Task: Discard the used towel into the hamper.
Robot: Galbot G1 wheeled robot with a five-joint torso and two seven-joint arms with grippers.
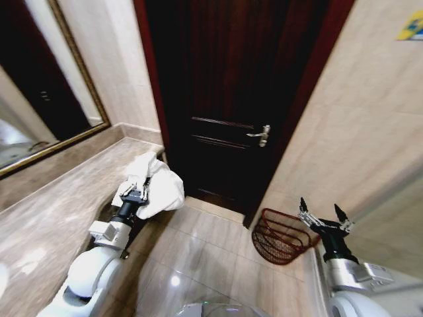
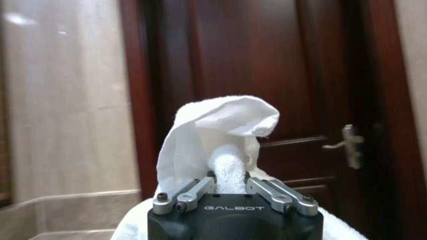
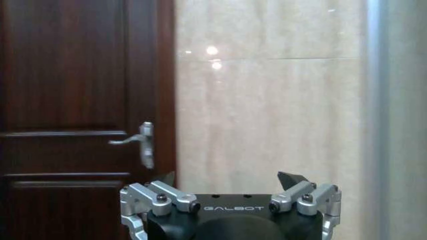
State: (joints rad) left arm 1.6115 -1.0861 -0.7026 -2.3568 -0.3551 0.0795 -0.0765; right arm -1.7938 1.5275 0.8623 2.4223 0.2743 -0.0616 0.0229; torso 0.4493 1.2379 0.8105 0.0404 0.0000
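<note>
A: Where's the towel?

B: Centre-left, the left gripper (image 1: 135, 193) is clamped on the white towel (image 1: 157, 185); the hamper (image 1: 281, 236) sits lower right, well apart.

A: Risk?

B: Loose folds could snag its rim. The right gripper (image 1: 324, 218) is spread, empty.

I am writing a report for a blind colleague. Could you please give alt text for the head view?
The left gripper holds a white towel beside a marble counter, facing a dark wooden door. On the tiled floor to the right stands a red-brown wire hamper, with the open, empty right gripper raised near it.
</note>
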